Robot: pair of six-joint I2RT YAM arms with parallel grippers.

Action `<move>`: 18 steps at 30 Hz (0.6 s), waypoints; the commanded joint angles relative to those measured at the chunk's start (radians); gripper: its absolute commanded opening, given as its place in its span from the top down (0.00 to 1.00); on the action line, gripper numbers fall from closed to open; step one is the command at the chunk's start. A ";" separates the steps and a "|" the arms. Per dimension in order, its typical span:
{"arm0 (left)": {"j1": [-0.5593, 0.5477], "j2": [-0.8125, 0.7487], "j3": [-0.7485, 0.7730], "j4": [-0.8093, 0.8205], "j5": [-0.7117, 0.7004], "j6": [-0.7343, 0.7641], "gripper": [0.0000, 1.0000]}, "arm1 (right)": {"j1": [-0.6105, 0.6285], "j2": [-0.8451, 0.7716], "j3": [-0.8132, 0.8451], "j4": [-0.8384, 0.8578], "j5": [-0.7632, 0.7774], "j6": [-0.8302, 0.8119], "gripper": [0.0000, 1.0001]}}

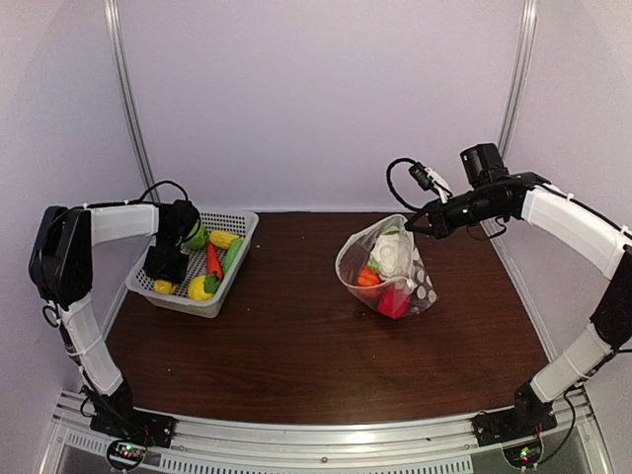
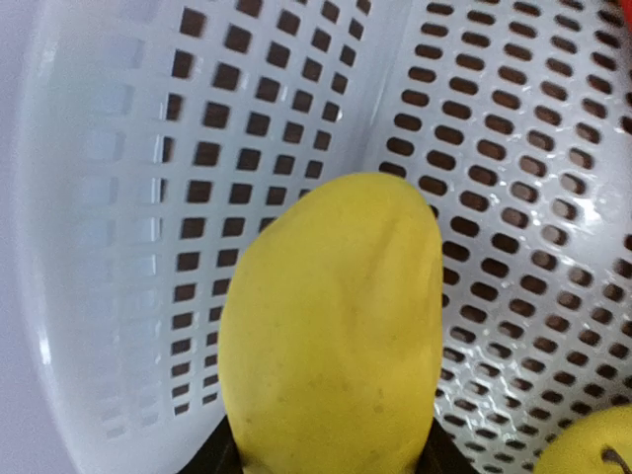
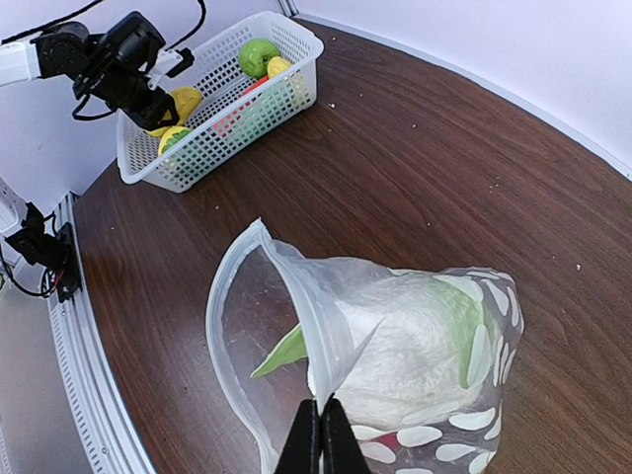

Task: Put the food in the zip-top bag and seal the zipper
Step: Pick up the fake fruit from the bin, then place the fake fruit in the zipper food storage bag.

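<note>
My left gripper (image 1: 166, 267) reaches down into the white mesh basket (image 1: 212, 304). In the left wrist view its black fingers (image 2: 219, 460) press both sides of a yellow toy fruit (image 2: 331, 326) that lies against the basket wall (image 2: 118, 197). A green fruit (image 1: 197, 235), a yellow corn (image 1: 223, 238), a carrot (image 1: 213, 261) and another yellow fruit (image 1: 200, 287) also lie there. The dotted zip-top bag (image 1: 390, 272) stands right of centre, holding white-green, orange and red food. My right gripper (image 3: 322, 434) is shut on the bag's zipper (image 3: 222, 326) rim, holding the mouth open.
The basket stands at the table's far left, near the left wall. A dark wood tabletop (image 1: 296, 346) stretches between basket and bag. Flat white panels close off the back and sides.
</note>
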 commanded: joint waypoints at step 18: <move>-0.649 -0.055 0.357 0.399 1.027 -0.071 0.67 | 0.036 0.001 0.068 -0.051 0.020 0.002 1.00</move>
